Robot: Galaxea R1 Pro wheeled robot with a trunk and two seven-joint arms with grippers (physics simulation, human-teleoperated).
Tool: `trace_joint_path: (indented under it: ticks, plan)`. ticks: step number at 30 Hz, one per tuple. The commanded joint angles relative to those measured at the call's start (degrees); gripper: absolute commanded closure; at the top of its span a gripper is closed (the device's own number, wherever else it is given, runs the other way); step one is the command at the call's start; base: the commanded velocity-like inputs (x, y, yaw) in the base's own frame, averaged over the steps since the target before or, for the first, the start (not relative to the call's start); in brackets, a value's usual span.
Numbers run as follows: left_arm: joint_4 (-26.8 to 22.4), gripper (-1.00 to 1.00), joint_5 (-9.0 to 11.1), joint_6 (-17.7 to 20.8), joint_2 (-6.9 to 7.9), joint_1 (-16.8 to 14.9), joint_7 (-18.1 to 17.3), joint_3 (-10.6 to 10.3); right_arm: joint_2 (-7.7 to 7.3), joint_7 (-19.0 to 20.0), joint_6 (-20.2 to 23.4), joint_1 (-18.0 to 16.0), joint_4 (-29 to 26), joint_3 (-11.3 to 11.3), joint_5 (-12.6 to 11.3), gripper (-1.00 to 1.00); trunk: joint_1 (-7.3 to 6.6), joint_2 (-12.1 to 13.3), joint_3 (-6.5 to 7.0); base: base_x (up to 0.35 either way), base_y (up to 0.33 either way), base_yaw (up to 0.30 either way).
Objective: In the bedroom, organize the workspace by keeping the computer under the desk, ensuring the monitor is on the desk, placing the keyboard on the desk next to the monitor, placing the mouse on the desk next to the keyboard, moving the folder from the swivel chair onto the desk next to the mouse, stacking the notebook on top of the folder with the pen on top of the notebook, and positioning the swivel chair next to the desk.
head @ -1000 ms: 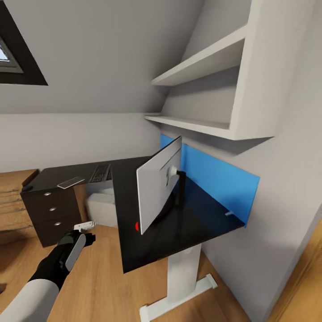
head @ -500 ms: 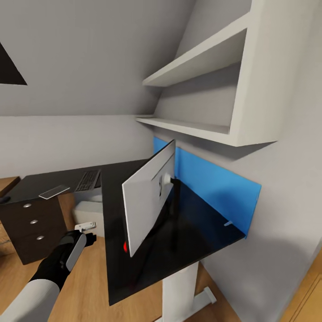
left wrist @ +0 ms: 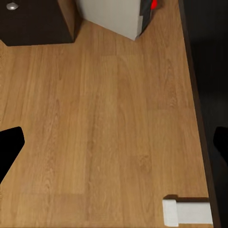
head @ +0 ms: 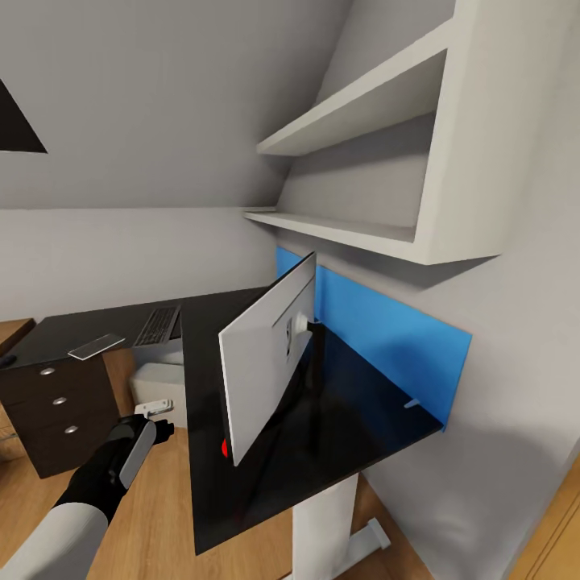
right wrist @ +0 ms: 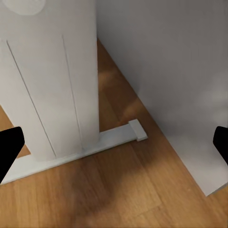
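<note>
**Black desk in close view, both grippers empty, robot settling in front of the monitor**

Black fingertips are showing at the two outer edges of each wrist view, well apart, so both grippers are standing wide with nothing between them. The left gripper (head: 155, 412) is hanging low at the near left, over the light wood floor (left wrist: 104, 123). Through the right wrist camera, the white pedestal leg (right wrist: 52, 80) of the desk is rising from the floor beside a grey wall.

Further out, the desk (head: 266, 459) is stretching from near centre to far left. The monitor (head: 262, 354) is standing on it, pale back toward the robot, just in front of a blue wall panel (head: 387, 338). On the far left part of the desk are lying the keyboard (head: 158, 325) and, near it, the notebook (head: 97, 347). The computer (head: 157, 387) is sitting under the desk, beside the dark drawers (head: 56, 403).

Compared with a second ago, the whole view has swung, bringing the desk nearer; over the last half second it has barely shifted. The robot is probably finishing its approach, with no grasp begun.
</note>
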Motion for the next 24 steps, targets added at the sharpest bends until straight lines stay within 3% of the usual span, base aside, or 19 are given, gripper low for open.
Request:
trace_joint_path:
  ticks: [1,12,17,24]
  plan:
    - [-0.08,-1.00,0.57,0.15,0.01,-0.03,0.47,-0.03,-0.01,0.16,-0.18,-0.04,0.08,-0.50,0.25,-1.00,0.00,-0.04,-0.07,0.000,0.000,0.000]
    - [-0.08,-1.00,0.51,0.15,0.15,-0.03,0.41,0.12,-0.08,0.01,0.04,-0.03,0.08,-0.56,0.25,-1.00,0.00,-0.04,-0.07,0.003,0.000,0.000]
    - [-0.08,-1.00,0.75,0.15,-0.03,-0.03,0.33,0.01,-0.10,0.03,0.09,-0.04,0.08,-0.57,0.25,-1.00,0.00,-0.04,-0.07,0.227,0.000,0.000]
    - [-0.08,-1.00,0.82,0.15,-0.08,-0.03,0.28,-0.03,-0.10,0.05,0.06,-0.02,0.08,-0.57,0.25,-1.00,0.00,-0.04,-0.07,0.045,0.000,0.000]
